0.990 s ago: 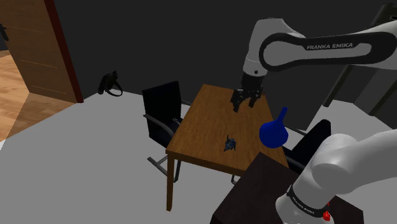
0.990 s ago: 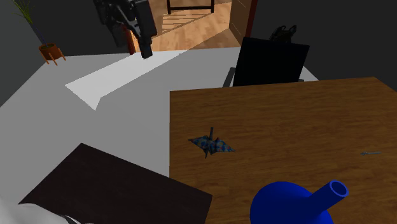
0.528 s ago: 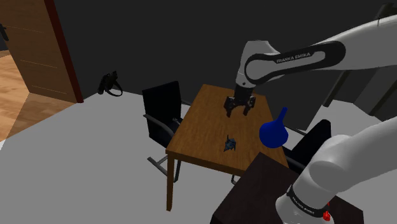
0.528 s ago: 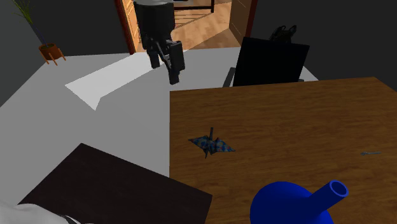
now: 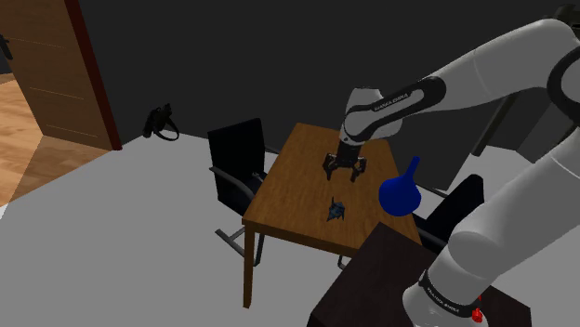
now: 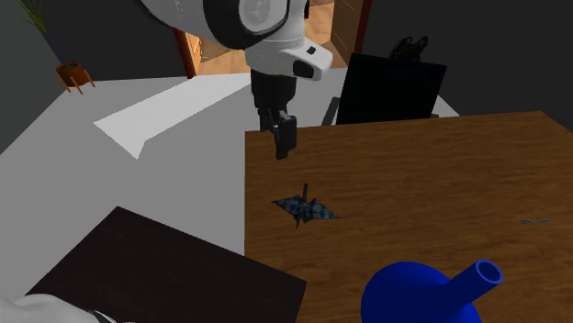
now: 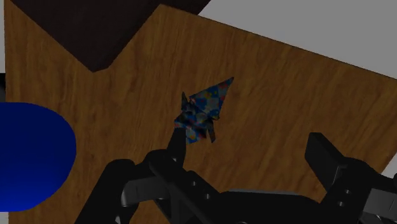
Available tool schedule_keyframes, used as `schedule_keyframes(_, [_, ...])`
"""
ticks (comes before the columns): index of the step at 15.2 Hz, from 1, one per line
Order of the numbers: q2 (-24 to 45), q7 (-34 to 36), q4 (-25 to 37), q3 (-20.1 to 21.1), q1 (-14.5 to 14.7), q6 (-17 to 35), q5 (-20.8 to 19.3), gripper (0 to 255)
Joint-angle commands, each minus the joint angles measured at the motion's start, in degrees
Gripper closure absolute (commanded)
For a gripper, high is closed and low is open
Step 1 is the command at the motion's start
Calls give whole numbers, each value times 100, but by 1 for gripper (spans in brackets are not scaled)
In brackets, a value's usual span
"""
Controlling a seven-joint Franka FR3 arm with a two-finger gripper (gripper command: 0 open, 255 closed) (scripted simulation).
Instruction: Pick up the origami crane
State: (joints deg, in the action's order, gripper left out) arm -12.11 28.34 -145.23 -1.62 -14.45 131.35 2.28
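The origami crane [image 5: 336, 210] is a small dark blue patterned paper bird on the wooden table [image 5: 288, 190], near the edge closest to the stand. In the second exterior view the crane [image 6: 305, 210] lies below and right of my gripper [image 6: 283, 138], which hangs above the table's edge. My gripper [image 5: 344, 170] is open and hovers over the tabletop a short way beyond the crane. In the wrist view the crane [image 7: 203, 114] lies just ahead of the gripper [image 7: 248, 159]; the fingers [image 7: 324, 156] stand wide apart and touch nothing.
A blue round vase [image 5: 402, 193] with a narrow neck stands on the table close to the crane, also large in the second exterior view [image 6: 422, 294]. A black chair [image 5: 237, 158] is tucked at the table's far side. The dark stand [image 5: 372, 279] abuts the table.
The arm has come down and the gripper has moved lower and closer to the crane. Crane and vase have not moved.
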Motion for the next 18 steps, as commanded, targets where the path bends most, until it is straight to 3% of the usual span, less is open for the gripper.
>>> schedule_keyframes(1, [388, 159, 45, -74, -85, 324, 85, 0])
schedule_keyframes(7, [1586, 405, 272, -323, -326, 1203, 525, 0])
schedule_keyframes(13, [2804, 402, 643, -417, -649, 1926, 1291, 0])
schedule_keyframes(18, [3157, 266, 706, -324, -720, 2207, 1462, 0])
